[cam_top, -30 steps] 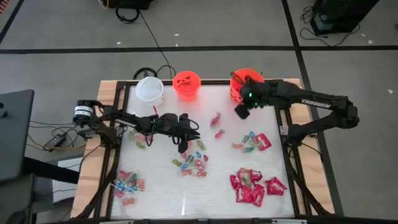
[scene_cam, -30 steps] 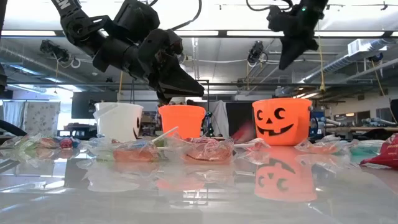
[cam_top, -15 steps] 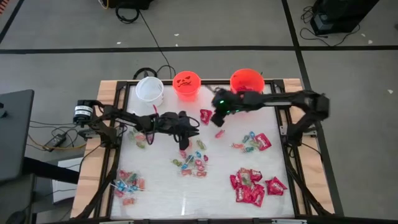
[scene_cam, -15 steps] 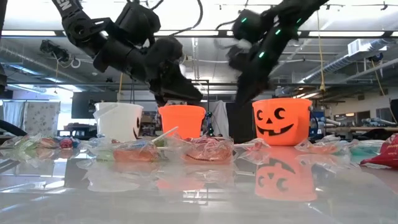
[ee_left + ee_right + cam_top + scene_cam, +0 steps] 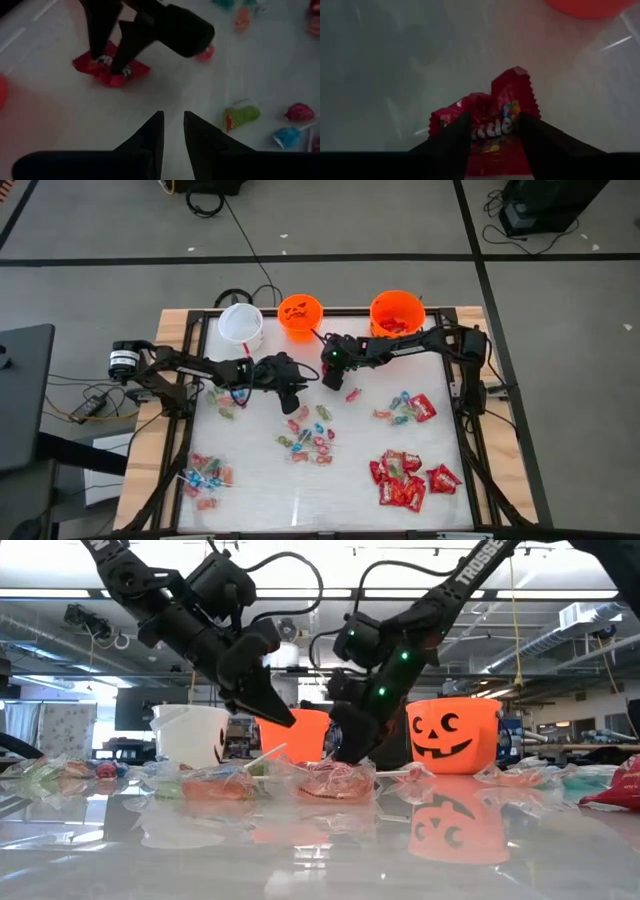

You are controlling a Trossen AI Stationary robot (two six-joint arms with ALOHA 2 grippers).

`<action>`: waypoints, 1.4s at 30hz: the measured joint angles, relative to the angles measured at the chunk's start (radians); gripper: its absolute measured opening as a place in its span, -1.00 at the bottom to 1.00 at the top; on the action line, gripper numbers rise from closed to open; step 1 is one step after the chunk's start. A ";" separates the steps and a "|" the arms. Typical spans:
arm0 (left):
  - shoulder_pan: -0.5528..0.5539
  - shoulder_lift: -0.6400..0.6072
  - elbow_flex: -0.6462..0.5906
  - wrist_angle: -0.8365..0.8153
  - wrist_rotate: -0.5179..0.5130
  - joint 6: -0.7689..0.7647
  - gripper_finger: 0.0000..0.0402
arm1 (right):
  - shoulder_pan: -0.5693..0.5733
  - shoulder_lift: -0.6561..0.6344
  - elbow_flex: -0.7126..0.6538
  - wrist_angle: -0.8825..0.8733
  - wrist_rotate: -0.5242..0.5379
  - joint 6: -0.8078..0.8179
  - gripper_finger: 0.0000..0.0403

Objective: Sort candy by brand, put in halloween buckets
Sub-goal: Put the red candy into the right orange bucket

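A red packet of candy (image 5: 136, 70) lies flat on the white table, near the middle toward the far side. My right gripper (image 5: 106, 62) stands open over it, pointing steeply down, a finger on each side of the packet (image 5: 510, 90). My left gripper (image 5: 293, 398) hovers just left of it, open by a narrow gap (image 5: 173, 117) and holding nothing. At the far edge stand the halloween buckets: white (image 5: 240, 323), small orange (image 5: 299, 313) and larger orange (image 5: 397, 312). My right gripper has its fingertips (image 5: 117, 66) down at the red packet's middle, coming from above at a slant from the table's right. I cannot tell whether the tips touch the wrapper. The packet lies flat on the table.
Red packets are heaped at the near right (image 5: 405, 478), with a mixed heap (image 5: 405, 408) behind them. Small wrapped pieces lie at the centre (image 5: 308, 435), lollipops at the near left (image 5: 205, 475), and more pieces by my left arm (image 5: 225, 402). One loose piece (image 5: 352, 393) lies beside my right gripper.
My right gripper has swung from above the larger orange bucket toward the table's left and down to the red packet, tipping steeply downward and opening on the way. My left gripper has tipped its fingers further down, staying nearly in place.
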 joint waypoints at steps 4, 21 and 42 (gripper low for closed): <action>0.000 0.001 0.000 -0.018 -0.011 0.003 -0.60 | -0.003 0.032 0.004 0.029 -0.054 0.024 -0.18; 0.000 0.001 0.001 -0.096 -0.018 0.048 -0.60 | 0.009 0.028 0.001 0.053 -0.031 -0.001 -0.86; -0.010 0.001 -0.014 -0.187 -0.148 0.046 -0.60 | 0.071 -0.387 -0.037 -0.125 0.358 0.019 -0.88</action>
